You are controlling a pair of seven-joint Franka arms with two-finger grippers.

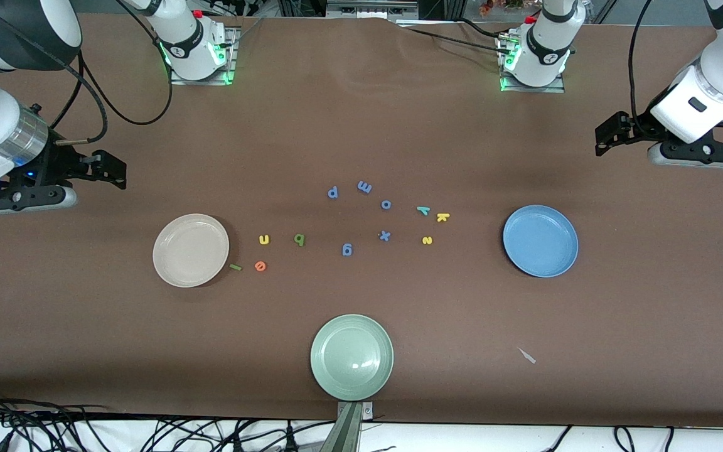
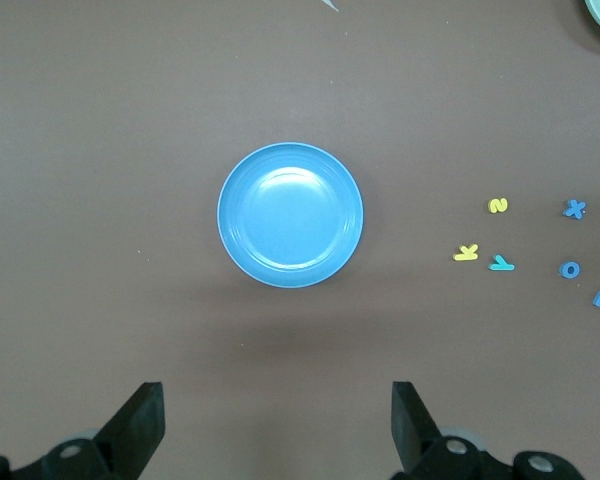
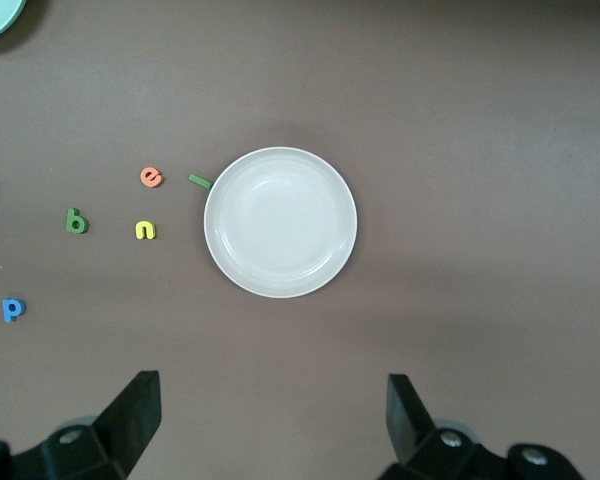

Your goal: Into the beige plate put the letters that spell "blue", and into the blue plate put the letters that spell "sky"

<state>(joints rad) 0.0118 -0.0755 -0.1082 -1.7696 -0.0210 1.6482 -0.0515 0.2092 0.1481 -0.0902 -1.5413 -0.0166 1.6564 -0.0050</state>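
The beige plate (image 1: 191,250) (image 3: 280,222) lies toward the right arm's end of the table. Beside it are the thin green l (image 1: 235,267), orange e (image 1: 260,266), yellow u (image 1: 264,238) and dark green b (image 1: 299,239). The blue plate (image 1: 540,240) (image 2: 290,215) lies toward the left arm's end, with the yellow s (image 1: 427,240), yellow k (image 1: 442,217) and teal y (image 1: 423,210) beside it. Both plates hold nothing. My right gripper (image 1: 113,169) (image 3: 273,415) hangs open over bare table. My left gripper (image 1: 609,135) (image 2: 278,420) is open too, also over bare table.
A sage green plate (image 1: 352,357) sits near the table's front edge. Several blue letters (image 1: 386,204) lie scattered in the middle between the two letter groups. A small pale scrap (image 1: 527,356) lies nearer the front camera than the blue plate.
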